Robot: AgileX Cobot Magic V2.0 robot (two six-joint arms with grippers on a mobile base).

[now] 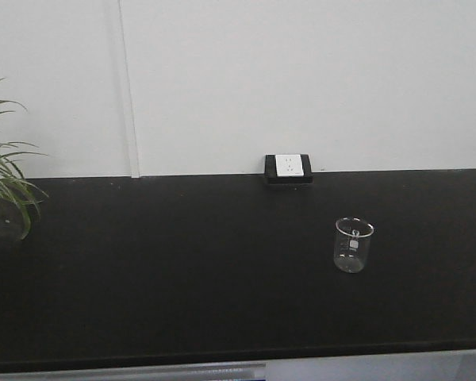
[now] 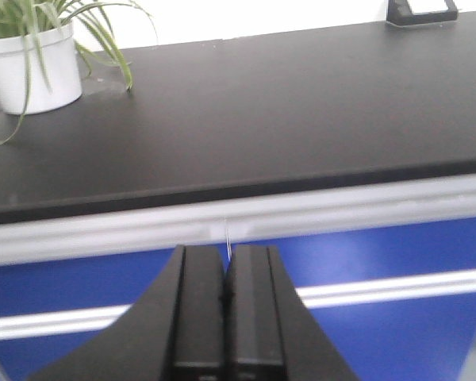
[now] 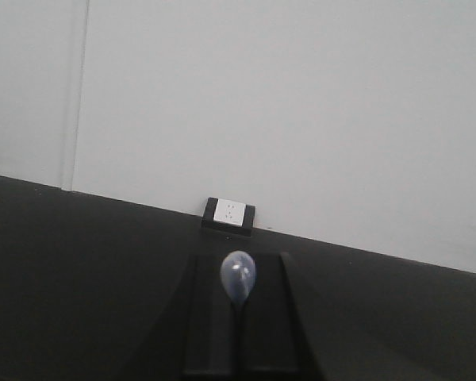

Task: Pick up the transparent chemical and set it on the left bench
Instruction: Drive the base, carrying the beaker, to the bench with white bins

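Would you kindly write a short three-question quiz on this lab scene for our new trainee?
1. True or false: the clear glass beaker stands upright on the matte black counter.
2. The right gripper is shut on: A a red-filled pipette; B a translucent whitish plastic pipette; C nothing.
3. Fill in: the white socket box sits against the ____.
Key: 1 true; 2 B; 3 wall.

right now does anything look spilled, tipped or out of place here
Nothing stands out. The beaker stands upright on the black counter with no spill visible, the potted plant sits upright, and the transparent chemical is gripped in the right hand, only its bulb showing.
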